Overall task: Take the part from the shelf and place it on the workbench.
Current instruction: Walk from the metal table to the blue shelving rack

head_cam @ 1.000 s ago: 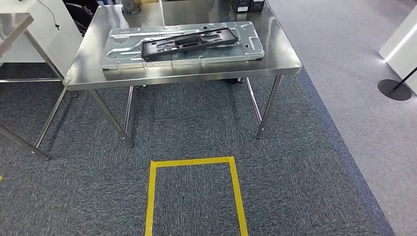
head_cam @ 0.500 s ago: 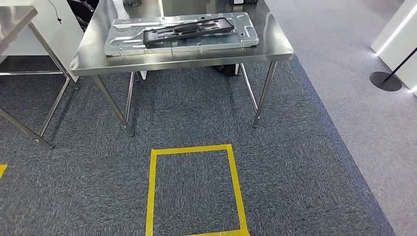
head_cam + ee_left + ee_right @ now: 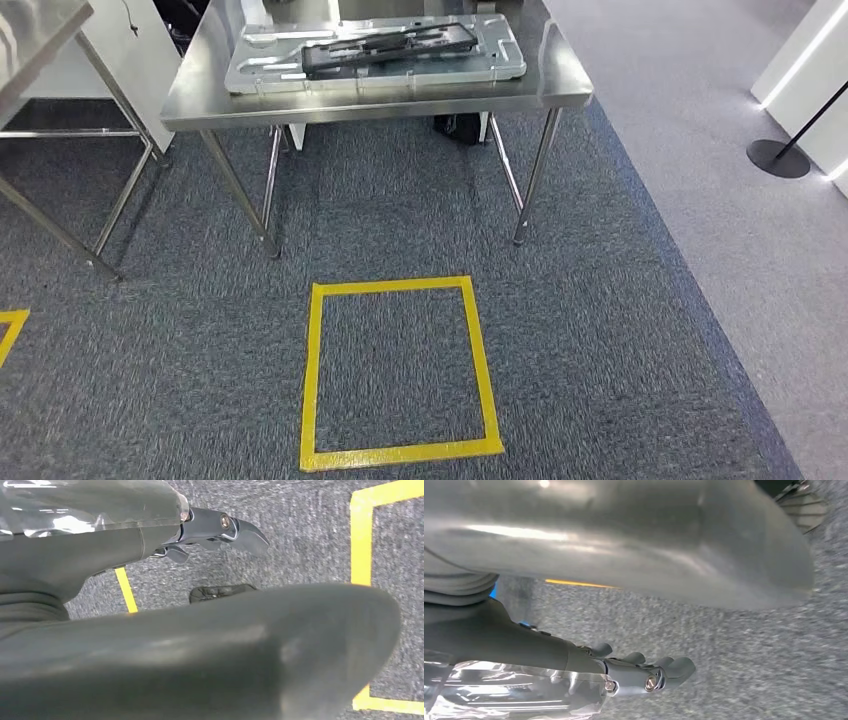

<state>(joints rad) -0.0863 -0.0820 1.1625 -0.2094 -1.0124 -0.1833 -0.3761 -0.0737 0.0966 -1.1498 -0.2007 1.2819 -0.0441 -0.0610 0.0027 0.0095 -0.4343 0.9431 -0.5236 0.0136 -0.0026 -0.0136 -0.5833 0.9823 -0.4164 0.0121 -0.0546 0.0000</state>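
At the top centre of the head view, the long black plastic part (image 3: 390, 47) lies flat on a ribbed silver metal panel (image 3: 500, 62) atop the stainless steel workbench (image 3: 555, 85), apparently already delivered. The left hand (image 3: 220, 532) and right hand (image 3: 644, 672) hang over carpet, fingers loosely apart, holding nothing, likely because the robot is walking.

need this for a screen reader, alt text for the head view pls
A steel table at the top holds a grey metal panel with a black part lying on it. On the grey carpet before it is a yellow tape square.
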